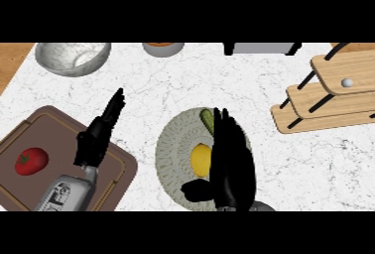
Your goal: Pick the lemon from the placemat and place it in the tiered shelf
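The step in hand is the approach to the grasp. The right hand (230, 163) hangs over the round grey placemat (170, 149), fingers (222, 130) straight and extended, thumb held apart at the near side. It has hold of nothing. The lemon (200, 158) lies on the placemat just left of the fingers, touching or nearly touching the palm edge; which of the two cannot be told from this view. A small green item (207, 117) lies just beside the fingertips, on the far part of the placemat.

The next move calls for curling the fingers and thumb around the lemon, then lifting and carrying it to the tiered shelf (333, 92), which stands well to the right of the fingers and beyond them.

The left hand (99, 136) rests open, fingers straight, over the edge of a brown tray (29, 193) holding a tomato (31, 161).

Materials: the lemon is smooth, yellow and oval. The placemat shows a fine ringed texture. The shelf has pale wooden boards on dark rails. The worktop (176, 79) is white marbled stone.
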